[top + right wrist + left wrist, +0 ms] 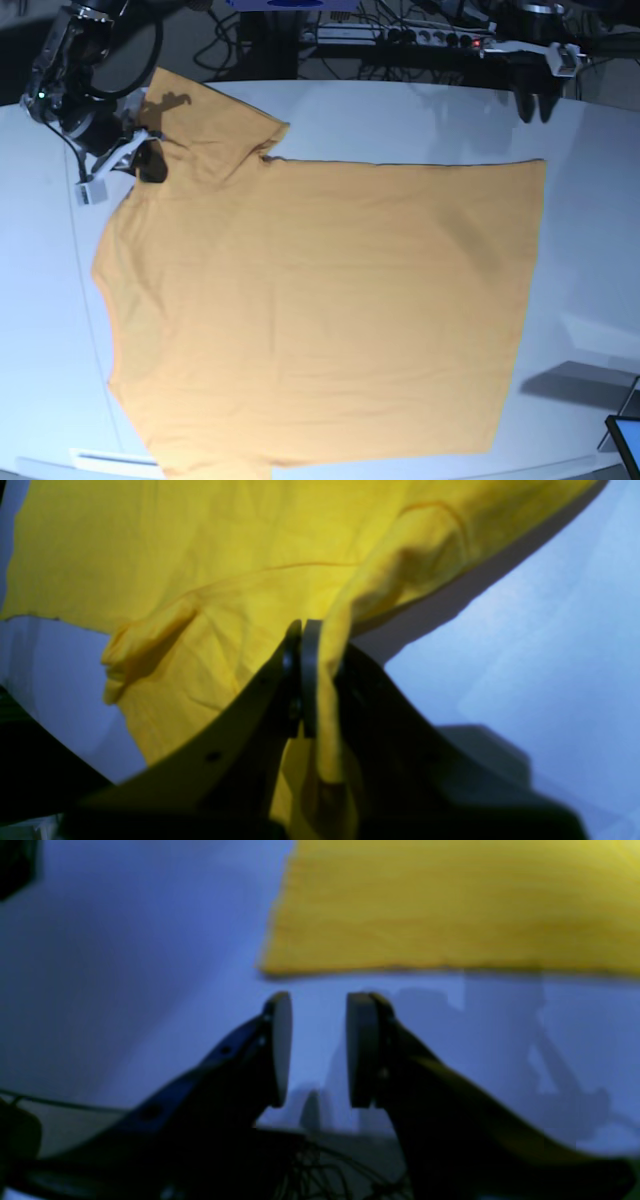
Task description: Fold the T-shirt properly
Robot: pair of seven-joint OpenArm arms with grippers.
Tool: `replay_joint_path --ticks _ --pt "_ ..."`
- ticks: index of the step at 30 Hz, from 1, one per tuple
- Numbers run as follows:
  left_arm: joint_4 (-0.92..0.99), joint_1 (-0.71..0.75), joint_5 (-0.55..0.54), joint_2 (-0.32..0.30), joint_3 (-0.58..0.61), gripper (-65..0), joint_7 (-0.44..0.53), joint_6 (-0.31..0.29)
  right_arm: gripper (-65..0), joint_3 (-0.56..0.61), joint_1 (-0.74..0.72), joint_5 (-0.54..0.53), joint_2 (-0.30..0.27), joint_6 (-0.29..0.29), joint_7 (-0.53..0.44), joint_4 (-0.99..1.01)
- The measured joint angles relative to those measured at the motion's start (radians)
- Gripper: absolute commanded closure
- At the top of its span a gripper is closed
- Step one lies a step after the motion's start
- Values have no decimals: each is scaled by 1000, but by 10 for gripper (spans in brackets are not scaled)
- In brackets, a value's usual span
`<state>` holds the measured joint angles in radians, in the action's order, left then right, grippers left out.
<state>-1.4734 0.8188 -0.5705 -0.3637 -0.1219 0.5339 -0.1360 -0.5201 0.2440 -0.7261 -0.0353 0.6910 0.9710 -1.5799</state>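
Observation:
The orange-yellow T-shirt (320, 300) lies spread flat on the white table (400, 120), with one sleeve (215, 125) at the back left and the hem on the right. My right gripper (150, 165) is at the shirt's back left, near the shoulder. In the right wrist view it (320, 645) is shut on a pinched fold of the cloth (225, 555). My left gripper (535, 105) hangs over bare table behind the hem's back right corner. In the left wrist view it (317, 1050) is open and empty, just short of the shirt's edge (450, 905).
A power strip and cables (430, 38) run along the table's back edge. A dark screen corner (625, 440) shows at the front right. A white strip (110, 458) lies at the front left by the shirt.

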Motion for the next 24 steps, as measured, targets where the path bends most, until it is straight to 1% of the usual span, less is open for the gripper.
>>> replay_joint_path --ticks 3,4,6,7,9,12,16,18,19,20,21,22,24 --pt "-1 2 -60 -39 1 -207 -19 -3 -3 1 0 0 0 0 0 0" --pt "-5 2 -78 -49 2 -220 -23 -22 -3 1 2 0 0 0 0 0" --pt "-27 5 -150 -64 2 -245 -54 -64 -3 2 3 0 -6 0 0 0" --pt "-44 6 -188 -66 0 -254 -72 -96 -3 2 3 0 -10 0 0 0" --pt "-79 7 -249 -66 -3 -264 -116 -145 -3 2 3 0 -18 0 0 0" --pt "-106 5 -346 -73 -3 -264 -210 -187 -3 2 4 0 -20 0 0 0" --pt "-109 -17 -467 -86 -8 -264 -300 -214 -3 2 9 -1 -19 0 -1 0" --pt "-104 -38 -492 -85 -18 -264 -361 -228 -3 2 12 -4 -20 0 -4 0" --pt "-98 -46 -492 -84 -42 -264 -413 -237 -3 2 12 -4 -20 0 -3 0" --pt "-90 -46 -493 -78 -74 -264 -431 -238 -3 2 12 -3 -20 0 -4 0" --pt "-80 -46 -502 -69 -120 -264 -452 -234 -3 2 14 -4 -20 0 -4 0" --pt "-69 -47 -506 -60 -163 -264 -482 -215 -3 2 14 -4 -19 0 -4 0" --pt "-54 -57 -504 -42 -243 -264 -571 -214 -3 2 14 -4 -20 0 -4 0"
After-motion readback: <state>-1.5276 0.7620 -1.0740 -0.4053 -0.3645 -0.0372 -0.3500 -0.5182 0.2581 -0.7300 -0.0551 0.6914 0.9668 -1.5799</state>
